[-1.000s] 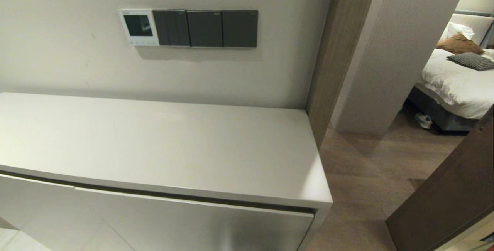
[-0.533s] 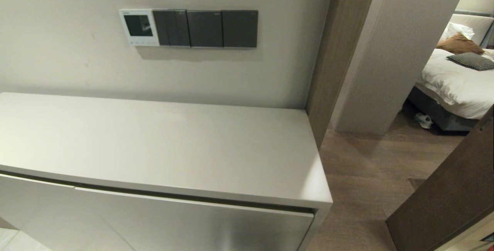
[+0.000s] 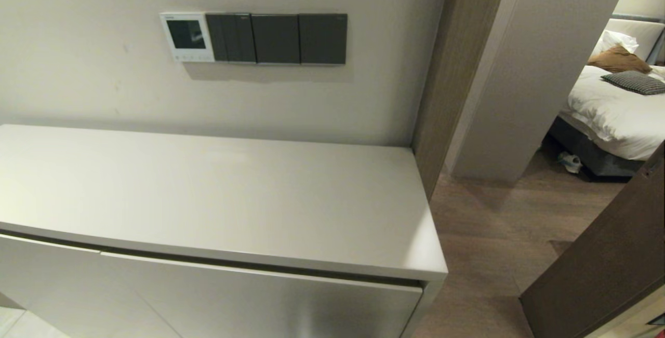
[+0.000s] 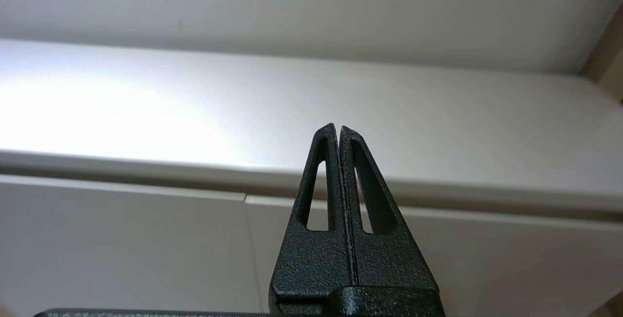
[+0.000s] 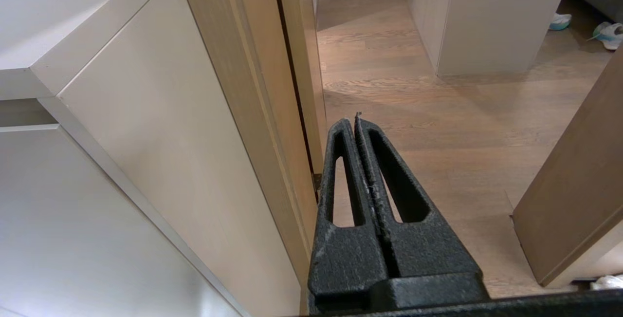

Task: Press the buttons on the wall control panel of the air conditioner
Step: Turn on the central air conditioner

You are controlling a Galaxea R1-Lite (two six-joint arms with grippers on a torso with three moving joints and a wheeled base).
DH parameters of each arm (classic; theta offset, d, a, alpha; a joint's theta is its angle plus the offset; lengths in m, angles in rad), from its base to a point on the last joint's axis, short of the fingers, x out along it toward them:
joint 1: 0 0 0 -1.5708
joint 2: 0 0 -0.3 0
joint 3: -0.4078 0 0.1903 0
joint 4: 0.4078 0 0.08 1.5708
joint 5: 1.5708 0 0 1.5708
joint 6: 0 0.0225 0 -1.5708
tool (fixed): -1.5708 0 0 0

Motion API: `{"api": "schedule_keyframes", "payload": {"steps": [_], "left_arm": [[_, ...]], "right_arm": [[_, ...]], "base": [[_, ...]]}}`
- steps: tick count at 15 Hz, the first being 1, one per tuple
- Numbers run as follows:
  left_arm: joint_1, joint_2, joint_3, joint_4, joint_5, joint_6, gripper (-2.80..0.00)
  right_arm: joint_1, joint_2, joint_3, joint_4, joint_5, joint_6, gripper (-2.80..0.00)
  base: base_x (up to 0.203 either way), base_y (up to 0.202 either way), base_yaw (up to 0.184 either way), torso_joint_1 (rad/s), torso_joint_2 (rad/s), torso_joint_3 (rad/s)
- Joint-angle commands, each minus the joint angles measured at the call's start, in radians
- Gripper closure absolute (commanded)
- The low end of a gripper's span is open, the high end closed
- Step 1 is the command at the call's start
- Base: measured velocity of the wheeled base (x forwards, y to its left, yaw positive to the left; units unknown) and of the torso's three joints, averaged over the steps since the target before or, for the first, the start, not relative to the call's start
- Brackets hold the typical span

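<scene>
The air conditioner's control panel [image 3: 187, 37] is a white square with a dark screen and a row of small buttons along its lower edge, mounted on the wall above the cabinet. Neither gripper shows in the head view. My left gripper [image 4: 338, 127] is shut and empty, low in front of the cabinet's front edge, well below the panel. My right gripper [image 5: 354, 120] is shut and empty, beside the cabinet's right side, over the wooden floor.
Three dark grey switch plates [image 3: 275, 38] sit directly right of the panel. A long pale cabinet [image 3: 218, 198] stands under them against the wall. A wooden door frame [image 3: 447, 68] and an open doorway with a bed [image 3: 613, 104] lie to the right.
</scene>
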Motion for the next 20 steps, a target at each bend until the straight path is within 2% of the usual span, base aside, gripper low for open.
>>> {"api": "schedule_keyframes", "payload": {"steps": [1,6,8,11,16,20], "left_arm": [[0.000,0.244,-0.113,-0.032,-0.016,-0.019,0.00],[-0.006,0.641,-0.360,-0.134,-0.049,-0.058,0.00],[-0.042,0.783,-0.474,-0.174,-0.050,-0.072,0.00],[-0.109,0.940,-0.590,-0.204,-0.051,-0.086,0.00],[-0.141,1.179,-0.770,-0.290,-0.049,-0.094,0.00],[-0.191,1.314,-0.904,-0.301,-0.051,-0.095,0.00]], "right_arm": [[0.000,0.001,0.002,0.000,0.002,0.001,0.00],[0.001,0.001,0.002,0.000,0.000,0.000,0.00],[0.000,0.001,0.002,0.000,0.001,0.000,0.00],[0.000,0.001,0.002,0.000,0.000,0.000,0.00],[0.000,0.001,0.002,0.000,0.000,0.001,0.00],[0.000,0.001,0.002,0.000,0.000,0.002,0.00]], "base": [[0.000,0.000,0.000,0.000,0.00,0.000],[0.000,0.000,0.000,0.000,0.00,0.000],[0.000,0.000,0.000,0.000,0.00,0.000],[0.000,0.000,0.000,0.000,0.00,0.000],[0.000,0.000,0.000,0.000,0.00,0.000],[0.000,0.000,0.000,0.000,0.00,0.000]]}}
